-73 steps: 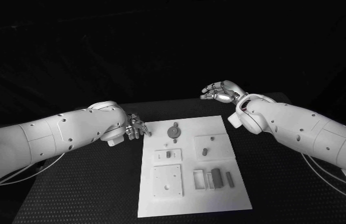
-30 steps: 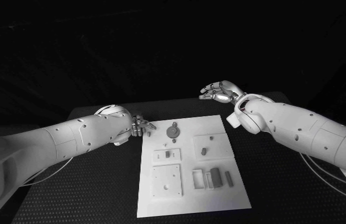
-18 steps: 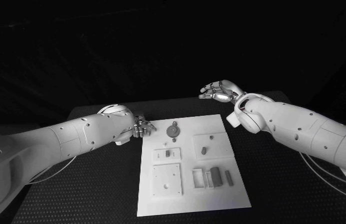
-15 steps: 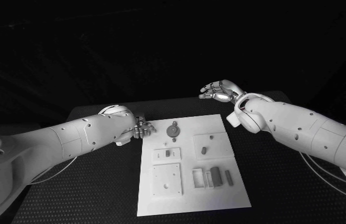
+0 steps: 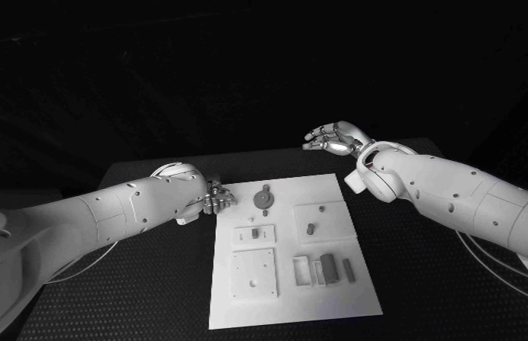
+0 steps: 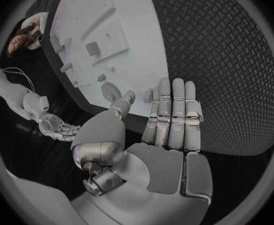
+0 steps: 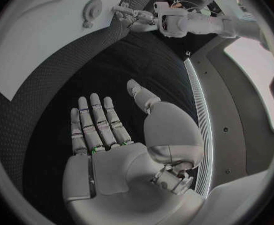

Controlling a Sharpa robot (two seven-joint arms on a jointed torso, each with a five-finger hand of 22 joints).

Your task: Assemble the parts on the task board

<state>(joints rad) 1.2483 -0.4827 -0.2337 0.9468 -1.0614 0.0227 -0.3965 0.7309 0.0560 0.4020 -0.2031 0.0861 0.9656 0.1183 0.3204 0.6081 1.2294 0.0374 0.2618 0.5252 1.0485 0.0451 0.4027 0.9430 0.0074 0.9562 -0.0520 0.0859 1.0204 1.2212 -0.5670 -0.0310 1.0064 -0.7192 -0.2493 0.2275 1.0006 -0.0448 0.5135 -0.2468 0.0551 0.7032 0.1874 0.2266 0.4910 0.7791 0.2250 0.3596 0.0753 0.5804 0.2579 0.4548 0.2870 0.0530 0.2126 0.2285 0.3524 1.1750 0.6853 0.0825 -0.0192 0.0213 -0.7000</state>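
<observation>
Left hand (image 5: 217, 197) flat beside the task board (image 5: 288, 295); right hand (image 5: 336, 139) raised, empty.

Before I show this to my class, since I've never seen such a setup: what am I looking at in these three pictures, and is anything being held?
This is a robot with two white arms ending in silver hands, working at a black table. One picture looks down from a camera on its head; the two round ones come from cameras at its wrists, just behind each palm. On the table lies a white task board carrying small grey parts, including a round one near its far edge. The left hand hovers at the board's far left corner, fingers straight. The right hand is raised beyond the board's far right corner. Both are open and hold nothing.
</observation>
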